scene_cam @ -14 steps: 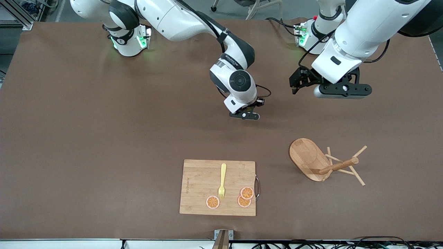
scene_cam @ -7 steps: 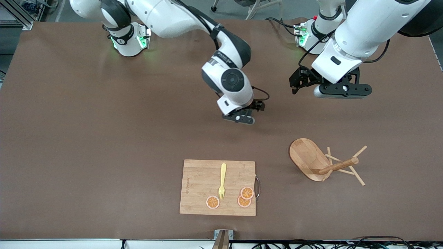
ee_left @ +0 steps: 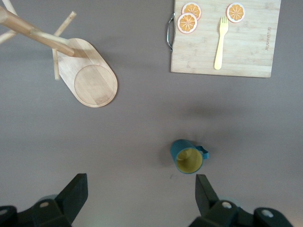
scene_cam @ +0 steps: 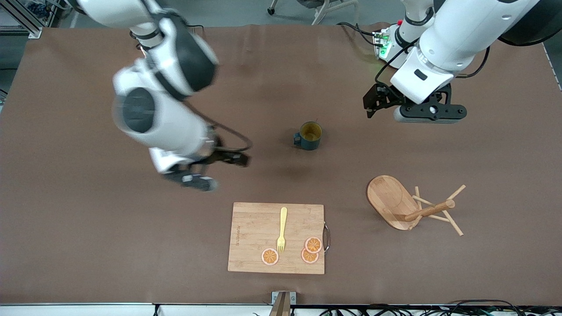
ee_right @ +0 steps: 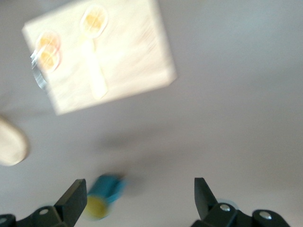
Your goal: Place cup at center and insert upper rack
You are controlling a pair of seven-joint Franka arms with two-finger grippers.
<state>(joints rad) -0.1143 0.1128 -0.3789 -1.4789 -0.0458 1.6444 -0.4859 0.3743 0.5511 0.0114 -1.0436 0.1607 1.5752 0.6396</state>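
Front view: the cup (scene_cam: 310,135) stands upright mid-tabletop (scene_cam: 88,228); the rack (scene_cam: 408,204) stands upright toward the left arm's end.

Left wrist view: left end effector (ee_left: 139,201) spread wide, empty.

Right wrist view: right end effector (ee_right: 137,201) apart, empty, beside the cup.

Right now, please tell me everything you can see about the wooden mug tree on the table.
The upper rack is light wood, with an oval flat base, a thick central post and thin angled pegs. It is upright: the base lies flat and the post and pegs rise from it on the left arm's side of the table. It is nearer to the front camera than the cup, beside the cutting board. No gripper touches it.
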